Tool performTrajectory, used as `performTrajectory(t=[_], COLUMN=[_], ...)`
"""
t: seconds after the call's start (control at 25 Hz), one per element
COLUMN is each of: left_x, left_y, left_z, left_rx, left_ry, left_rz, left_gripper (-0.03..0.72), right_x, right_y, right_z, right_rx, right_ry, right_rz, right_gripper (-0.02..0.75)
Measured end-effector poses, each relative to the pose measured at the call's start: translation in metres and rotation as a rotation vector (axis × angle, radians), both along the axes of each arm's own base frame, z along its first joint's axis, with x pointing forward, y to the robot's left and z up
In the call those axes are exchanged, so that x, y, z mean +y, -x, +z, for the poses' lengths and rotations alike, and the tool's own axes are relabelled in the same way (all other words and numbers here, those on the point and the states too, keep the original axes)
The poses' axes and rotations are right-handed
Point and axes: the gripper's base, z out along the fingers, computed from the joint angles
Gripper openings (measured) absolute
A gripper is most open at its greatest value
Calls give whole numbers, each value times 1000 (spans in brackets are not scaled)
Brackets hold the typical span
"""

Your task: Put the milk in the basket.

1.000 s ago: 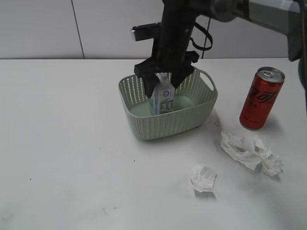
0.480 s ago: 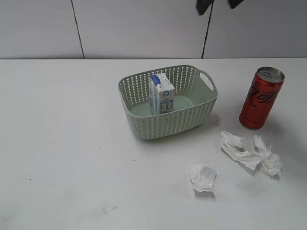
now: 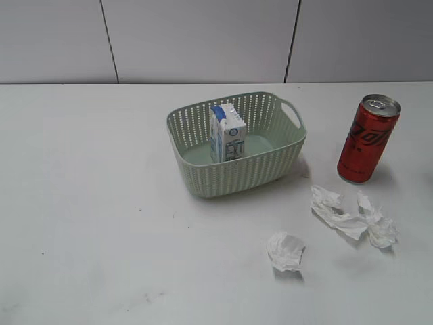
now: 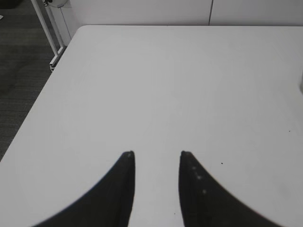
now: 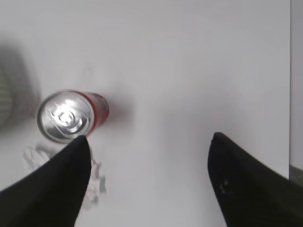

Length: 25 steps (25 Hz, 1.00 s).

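The milk (image 3: 227, 134), a small white carton with a blue top stripe, stands upright inside the pale green basket (image 3: 203, 178) in the exterior view. No gripper shows in that view. My left gripper (image 4: 155, 153) is open and empty over bare white table, far from the basket. My right gripper (image 5: 149, 138) is wide open and empty, high above the table beside the red can (image 5: 71, 115). The basket's edge (image 5: 4, 101) shows blurred at the left of the right wrist view.
A red soda can (image 3: 367, 139) stands right of the basket. Crumpled white tissues lie in front of it (image 3: 353, 217), with a smaller one (image 3: 285, 250) nearer the front. The table's left edge and dark floor (image 4: 19, 71) show in the left wrist view.
My right gripper let go of the milk in the basket, rose up and left the exterior view. The milk stays upright in the basket.
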Motion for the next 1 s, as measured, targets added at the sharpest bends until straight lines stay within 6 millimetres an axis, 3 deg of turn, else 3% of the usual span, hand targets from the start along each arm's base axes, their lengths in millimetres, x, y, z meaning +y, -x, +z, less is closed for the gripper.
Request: performTrajectory(t=[0.32,0.6,0.8,1.0], left_x=[0,0,0,0], left_y=[0,0,0,0], left_z=[0,0,0,0], left_rx=[0,0,0,0], left_ry=[0,0,0,0], left_rz=[0,0,0,0], left_gripper=[235,235,235,235], right_x=[-7,-10,-12,-14], right_y=[108,191,236,275], right_z=[-14,-59,-83,-93], right_rx=[32,24,7,-100], right_ry=[-15,-15,-16,-21], right_rz=[-1,5,5,3], right_gripper=[595,595,595,594])
